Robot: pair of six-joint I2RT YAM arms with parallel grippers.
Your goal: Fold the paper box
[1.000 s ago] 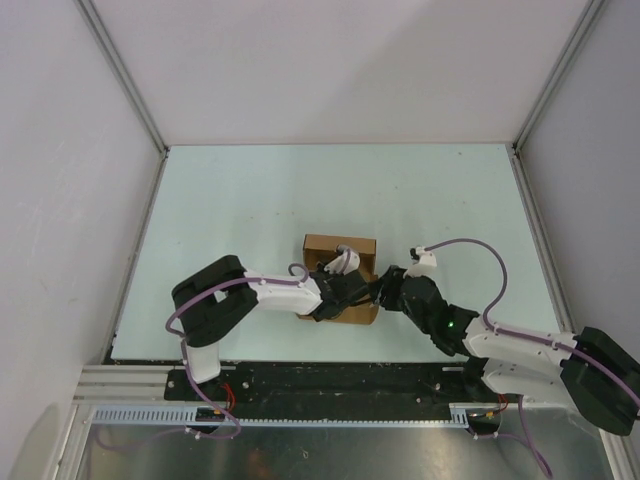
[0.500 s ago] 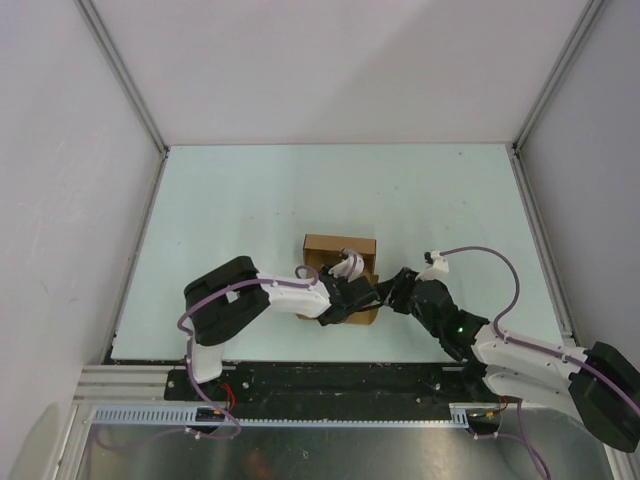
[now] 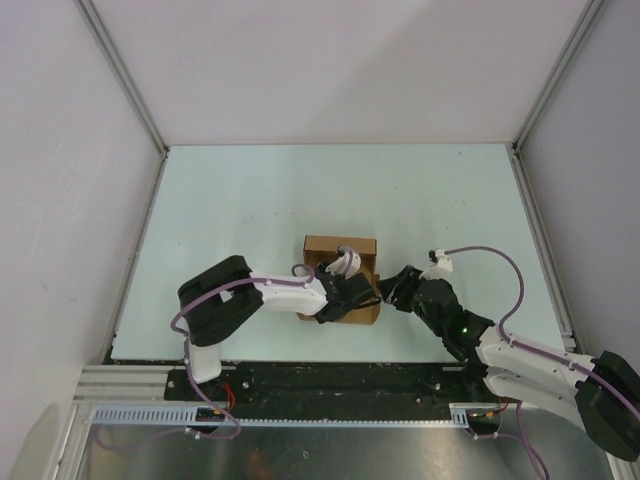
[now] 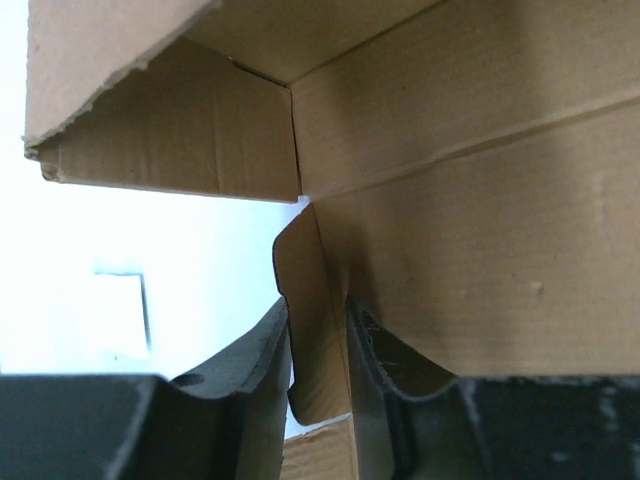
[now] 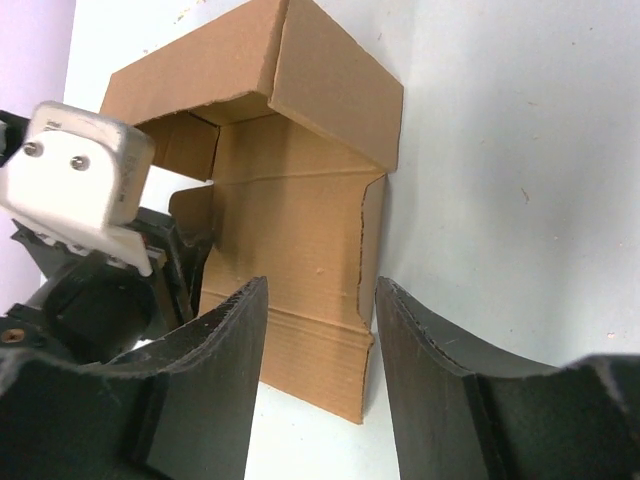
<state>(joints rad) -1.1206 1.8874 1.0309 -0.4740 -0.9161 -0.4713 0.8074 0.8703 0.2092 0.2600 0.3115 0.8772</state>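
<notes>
The paper box [image 3: 340, 246] is plain brown cardboard, half formed, lying at the table's near middle. Its walls [image 5: 300, 210] stand up around an open inside, and one flap [image 5: 335, 85] folds over the far end. My left gripper [image 3: 349, 292] reaches into it from the left. A rounded tab [image 4: 312, 330] of the box stands between its fingers [image 4: 250, 365], which are narrowly apart and not pinching it flat. My right gripper [image 3: 386, 289] is open just off the box's right side. Its jaws [image 5: 320, 290] face the torn right edge [image 5: 365, 250] and hold nothing.
The pale green table [image 3: 240, 210] is ringed by white walls with metal posts [image 3: 120, 70]. The arm bases sit on the dark rail [image 3: 330, 380] at the near edge. A small pale scrap [image 4: 120, 310] lies on the table left of the box.
My left gripper's jaws have eased apart around the tab. The right arm has drawn back a little to the right, its gripper staying open beside the box.
</notes>
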